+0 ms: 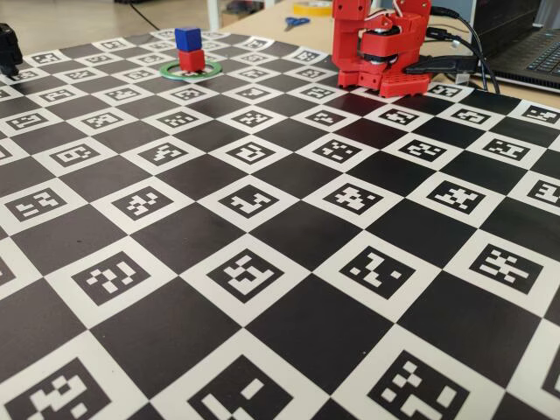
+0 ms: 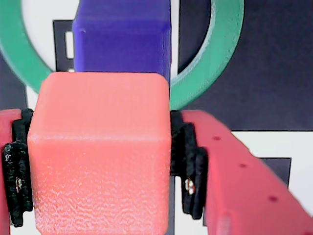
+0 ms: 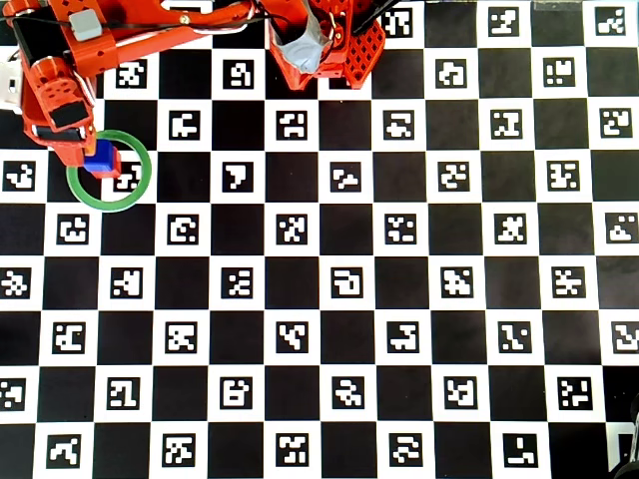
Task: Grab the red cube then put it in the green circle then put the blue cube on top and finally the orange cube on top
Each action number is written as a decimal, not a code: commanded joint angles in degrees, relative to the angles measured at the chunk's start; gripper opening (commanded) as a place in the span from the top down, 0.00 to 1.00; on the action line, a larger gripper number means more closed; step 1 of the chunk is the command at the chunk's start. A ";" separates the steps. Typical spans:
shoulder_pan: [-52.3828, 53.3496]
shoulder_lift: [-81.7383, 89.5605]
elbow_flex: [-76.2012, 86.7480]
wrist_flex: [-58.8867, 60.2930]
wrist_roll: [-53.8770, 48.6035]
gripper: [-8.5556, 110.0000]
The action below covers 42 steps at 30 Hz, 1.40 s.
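The gripper (image 2: 98,161) is clamped on the orange cube (image 2: 100,152), its black pads (image 2: 188,161) against both side faces; in the wrist view the blue cube (image 2: 122,41) sits just beyond it, inside the green ring (image 2: 222,54). In the fixed view blue rests on the red cube (image 1: 192,60) within the ring. To place well, I judge: centre orange squarely over blue, lower level until it touches, then part the fingers gently so the stack isn't nudged.

In the wrist view, the thin light-green ring (image 2: 222,58) runs off the top edge, partly hidden behind the deep-blue plastic cube (image 2: 122,39).
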<state>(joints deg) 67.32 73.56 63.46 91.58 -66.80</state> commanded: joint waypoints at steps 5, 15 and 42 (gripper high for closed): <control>0.53 1.93 -0.44 -1.14 -0.18 0.82; 0.26 1.93 2.81 -3.25 0.09 0.82; -0.79 1.23 10.02 -8.96 0.97 0.82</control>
<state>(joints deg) 67.15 73.56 74.09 83.23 -66.09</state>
